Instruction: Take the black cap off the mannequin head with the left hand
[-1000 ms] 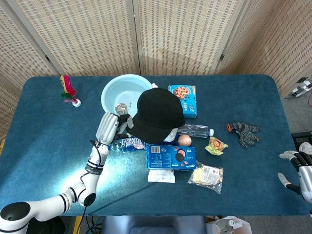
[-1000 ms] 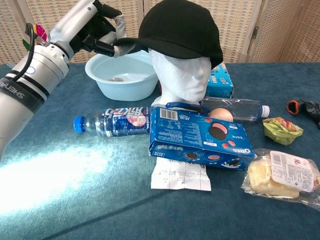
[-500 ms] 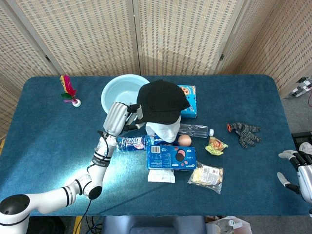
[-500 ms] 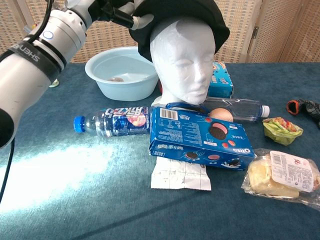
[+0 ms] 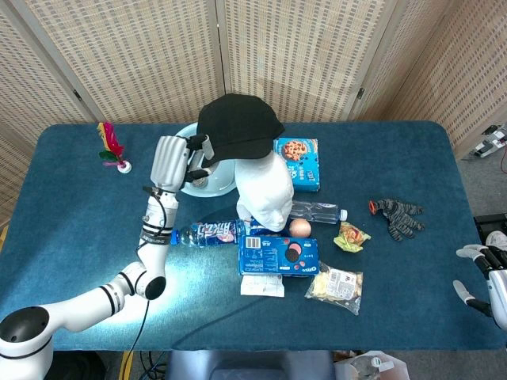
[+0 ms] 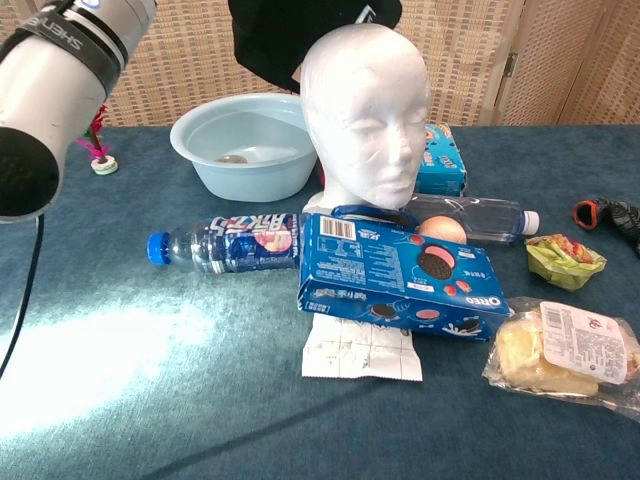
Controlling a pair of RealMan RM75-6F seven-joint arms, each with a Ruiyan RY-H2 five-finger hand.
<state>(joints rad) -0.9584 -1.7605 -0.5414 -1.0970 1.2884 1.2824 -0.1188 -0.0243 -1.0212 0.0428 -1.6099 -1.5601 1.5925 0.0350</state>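
Note:
The black cap [image 5: 236, 127] hangs in the air above and behind the white mannequin head [image 5: 265, 192], clear of it. My left hand [image 5: 181, 156] grips the cap by its left edge, over the light blue bowl. In the chest view the bare mannequin head [image 6: 365, 115] stands upright and only the cap's lower part [image 6: 270, 38] shows at the top edge; the hand itself is out of that frame. My right hand [image 5: 485, 279] is held in the air at the far right edge, fingers apart, holding nothing.
Light blue bowl [image 5: 188, 146] behind the head. A water bottle [image 6: 225, 243], Oreo box [image 6: 395, 275], second clear bottle [image 6: 480, 217], cookie box [image 5: 299, 162], snack packs [image 5: 337, 285], black glove [image 5: 398, 215] and shuttlecock [image 5: 112, 147] lie around the blue table [image 5: 71, 214].
My left hand has lifted the cap up and back off the mannequin head, which now stands bare. The right hand has stayed in place.

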